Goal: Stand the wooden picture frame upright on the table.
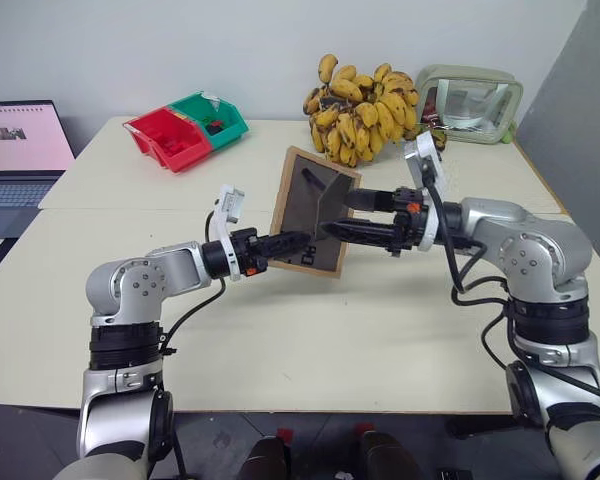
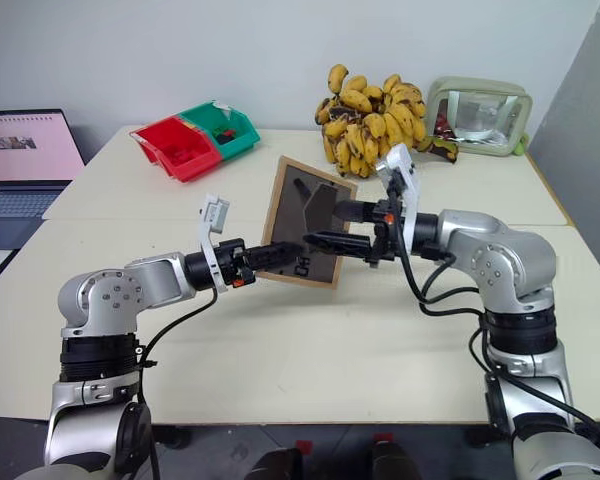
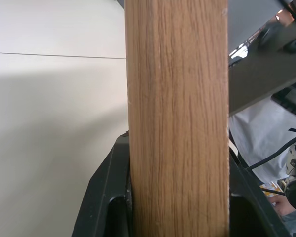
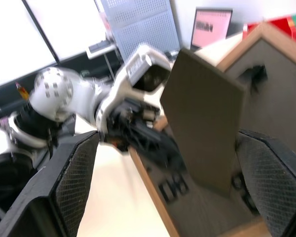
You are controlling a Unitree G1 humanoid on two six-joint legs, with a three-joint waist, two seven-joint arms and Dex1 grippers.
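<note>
Gripping wooden picture frame (image 1: 313, 212): left end effector (image 1: 292, 243); no legible writing

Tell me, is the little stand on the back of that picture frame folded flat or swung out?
Swung out. The fold-out stand angles away from the wooden picture frame's dark back, between the right gripper's open jaws.

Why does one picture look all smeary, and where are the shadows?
Right wrist view: motion blur smears the left gripper and the wooden picture frame. Left wrist view: the frame's edge is sharp, casting a soft shadow over the table. Eye views: even light, faint shadows.
</note>
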